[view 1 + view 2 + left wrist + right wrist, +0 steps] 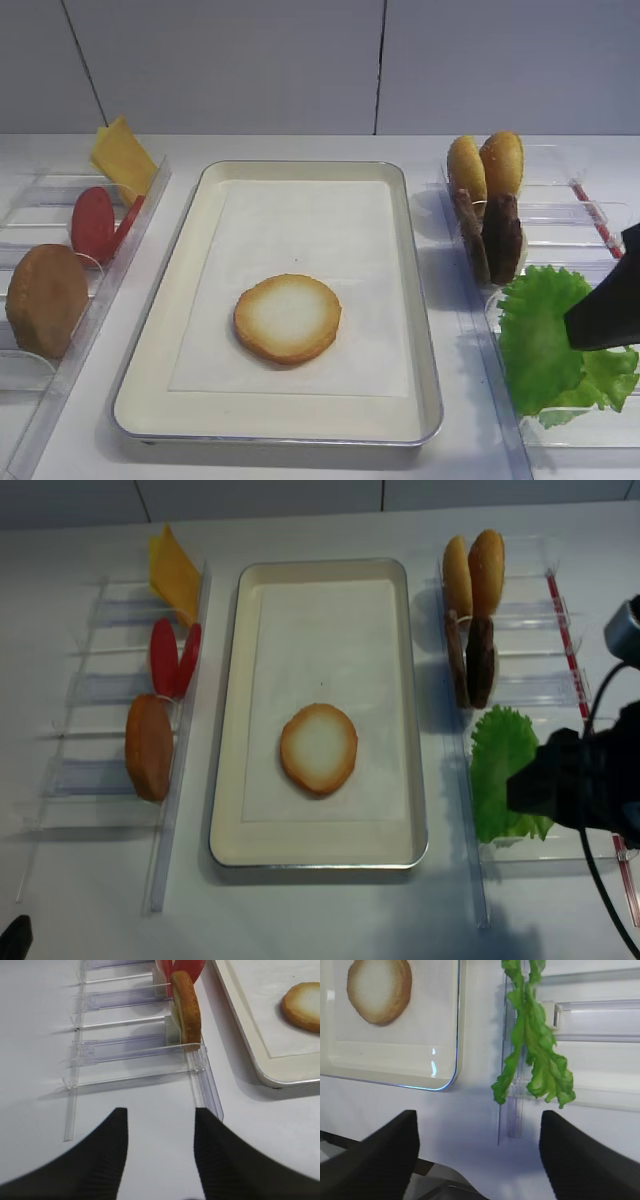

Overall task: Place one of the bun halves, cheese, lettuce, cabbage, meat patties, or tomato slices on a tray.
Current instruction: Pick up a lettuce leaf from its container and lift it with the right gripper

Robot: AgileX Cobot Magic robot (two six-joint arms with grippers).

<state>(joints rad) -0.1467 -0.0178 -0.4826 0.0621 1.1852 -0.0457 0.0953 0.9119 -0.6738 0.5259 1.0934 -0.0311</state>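
With one pale-faced golden bun half (287, 317) already on the silver rectangular tray (420, 300), the black right gripper (477, 1152), jaws apart and empty, hovered by the ruffled green lettuce (545, 345), apparently next to be grasped.

Bun half (288, 317) on tray (190, 250)

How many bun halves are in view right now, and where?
4. One bun half lies cut face up on the tray. Two stand in the right rack, one in the left. More may be hidden.
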